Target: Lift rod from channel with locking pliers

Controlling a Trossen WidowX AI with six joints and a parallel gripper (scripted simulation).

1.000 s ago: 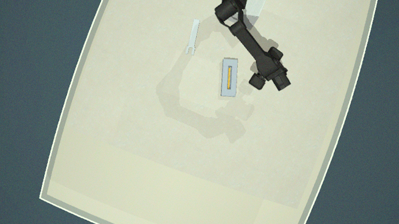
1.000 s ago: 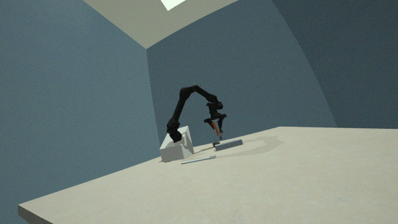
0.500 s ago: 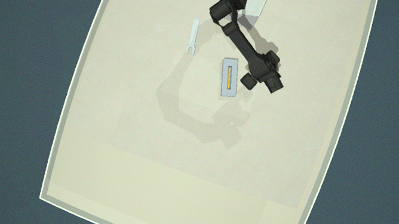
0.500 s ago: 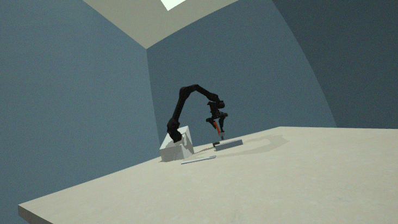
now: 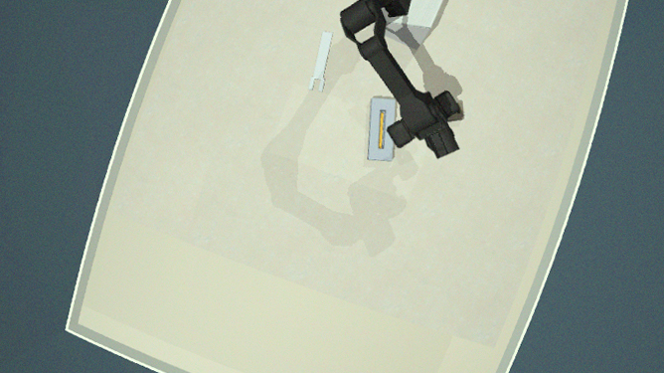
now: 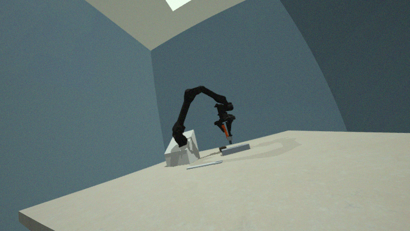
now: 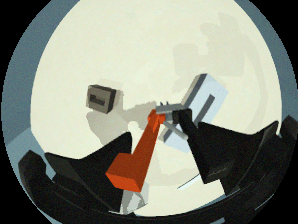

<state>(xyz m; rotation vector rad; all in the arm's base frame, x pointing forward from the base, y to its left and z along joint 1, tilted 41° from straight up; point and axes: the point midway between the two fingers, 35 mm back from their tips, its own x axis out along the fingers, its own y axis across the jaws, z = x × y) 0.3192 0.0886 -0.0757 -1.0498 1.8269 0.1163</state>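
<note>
My gripper (image 6: pixel 226 132) (image 7: pixel 165 131) is shut on the locking pliers (image 6: pixel 225 129) (image 7: pixel 140 162), with the orange handle against one finger and the black handle against the other. The pliers point downward, and their grey jaws are in the air above table height. The grey-blue channel block (image 5: pixel 377 155) (image 6: pixel 236 149) (image 7: pixel 206 89) lies beside the hand, just left of it in the top view. The yellow rod (image 5: pixel 382 129) lies in its slot; I cannot make the rod out in the wrist view. The dark holster (image 6: pixel 222 148) (image 7: pixel 99 98) stands apart from the pliers and shows an empty slot.
A thin pale bar with a forked end (image 5: pixel 322 56) (image 6: pixel 204 165) lies flat on the table, on the other side of the block from the hand. A large white box (image 5: pixel 429 1) (image 6: pixel 175 160) stands at the arm's base.
</note>
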